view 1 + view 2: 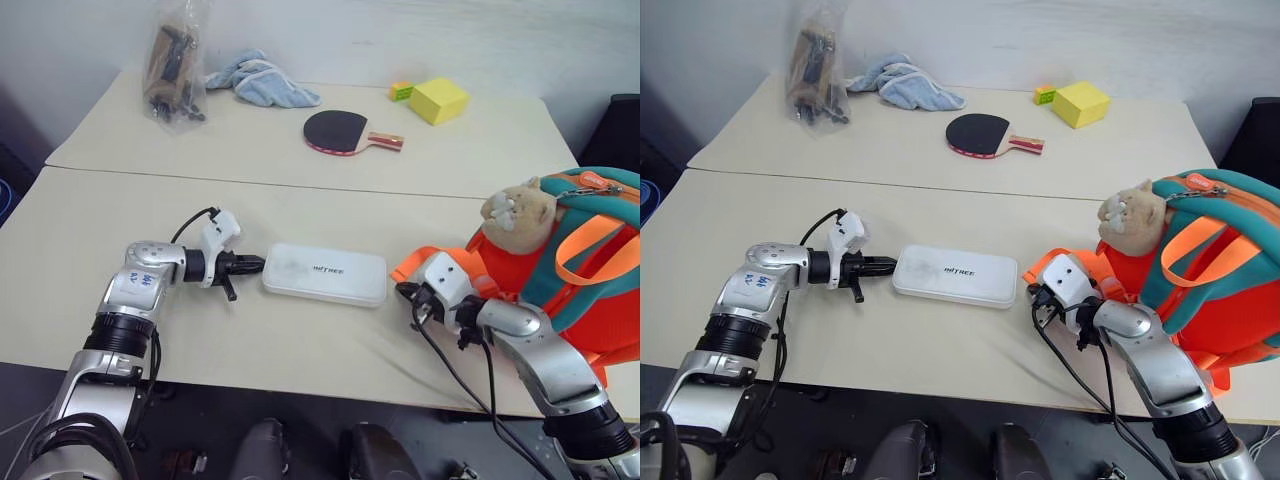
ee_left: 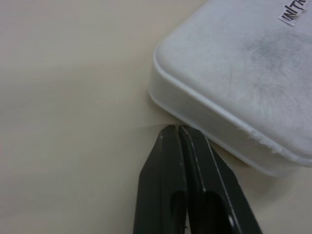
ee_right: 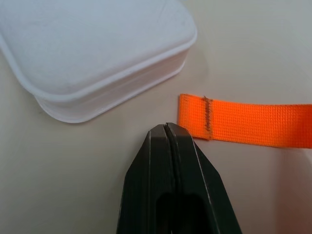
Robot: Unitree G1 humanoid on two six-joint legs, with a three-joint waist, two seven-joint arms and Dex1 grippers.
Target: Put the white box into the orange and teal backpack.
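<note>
Between your two grippers, the white box point(image 1: 325, 273) lies flat on the near table point(image 1: 70, 240), lettering up, its long sides running across your view. Your left gripper point(image 1: 255, 265) points at the box's left short end, fingertips just beside it; the left wrist view shows the two black fingers point(image 2: 165, 180) pressed together with nothing between them, tips close to the box's rounded corner, though you cannot tell if they touch it. Your right gripper point(image 3: 166, 127) sits near the box's right end, fingers likewise pressed together and empty, with the loose end of an orange strap point(image 3: 243, 124) lying on the table just beside the tips. Off to your right stands the orange and teal backpack point(image 1: 590, 270), with its tan plush head point(image 1: 515, 213) facing the box. On the far table you have a yellow block point(image 1: 438, 100), a table tennis paddle point(image 1: 340, 131), a blue cloth point(image 1: 262, 82) and a clear bag point(image 1: 176, 65) of dark items.
</note>
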